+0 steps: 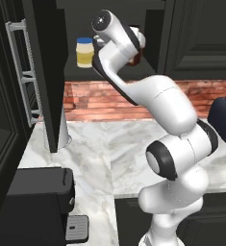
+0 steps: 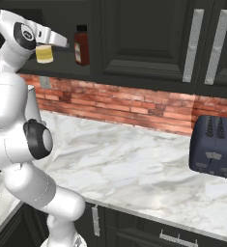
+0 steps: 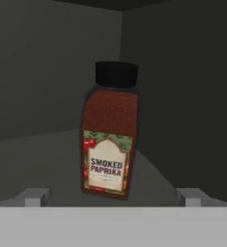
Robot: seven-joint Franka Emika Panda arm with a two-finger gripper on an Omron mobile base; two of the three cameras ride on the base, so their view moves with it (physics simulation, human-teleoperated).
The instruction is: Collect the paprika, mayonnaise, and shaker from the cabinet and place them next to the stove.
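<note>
Paprika [image 3: 109, 132] upright on cabinet [image 2: 134, 38] shelf, cap up, label facing gripper [image 3: 113, 197]; jaws wide open, grasping nothing, just short of it.

Dark cabinet [image 2: 134, 38] shelf recess, paprika [image 3: 109, 140] and mayonnaise [image 1: 84, 53] standing upright on it

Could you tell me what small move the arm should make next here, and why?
Probably ease straight forward into the cabinet: the open end effector faces the upright paprika, its fingertips stand short of the bottle on either side, so nothing is gripped yet.
</note>
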